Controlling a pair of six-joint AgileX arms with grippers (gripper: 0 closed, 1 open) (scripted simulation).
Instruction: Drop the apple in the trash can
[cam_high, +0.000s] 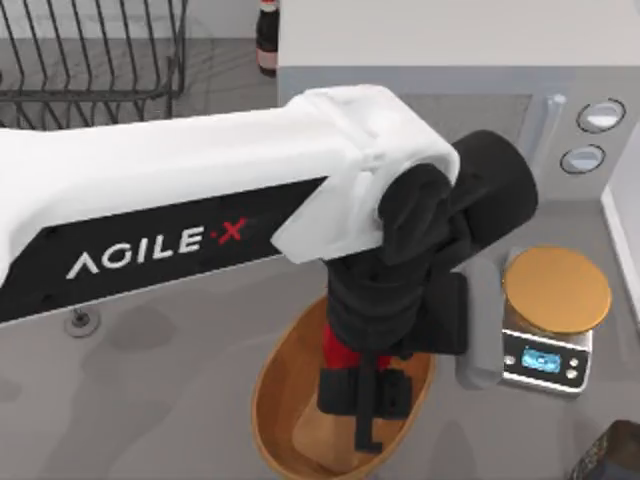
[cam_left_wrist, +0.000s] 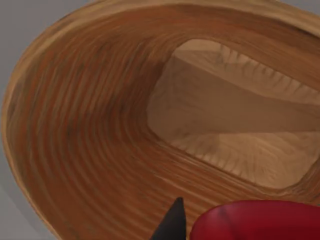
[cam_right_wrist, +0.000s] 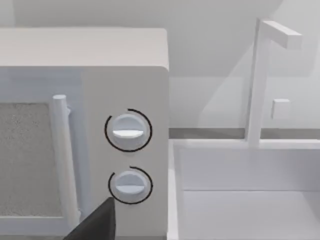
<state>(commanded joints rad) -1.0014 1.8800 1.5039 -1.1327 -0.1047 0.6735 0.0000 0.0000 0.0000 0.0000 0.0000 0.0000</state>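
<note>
The trash can (cam_high: 275, 400) is an oval orange-brown wooden bin at the table's front middle. My left arm reaches across from the left, and my left gripper (cam_high: 365, 402) hangs straight over the bin's opening, pointing down. The red apple (cam_high: 338, 348) sits between its fingers, above the bin's inside. In the left wrist view the apple (cam_left_wrist: 250, 224) is close beside one dark fingertip (cam_left_wrist: 172, 226), with the trash can's ribbed walls (cam_left_wrist: 85, 130) and lighter flat bottom below. One dark finger of my right gripper (cam_right_wrist: 97, 224) points at the microwave.
A kitchen scale (cam_high: 555, 322) with a round brown top stands just right of the bin. A white microwave (cam_high: 450, 50) (cam_right_wrist: 80, 140) stands behind it, a wire rack (cam_high: 90, 50) at back left, a bottle (cam_high: 267, 40) between them. A white sink basin (cam_right_wrist: 250, 200) adjoins the microwave.
</note>
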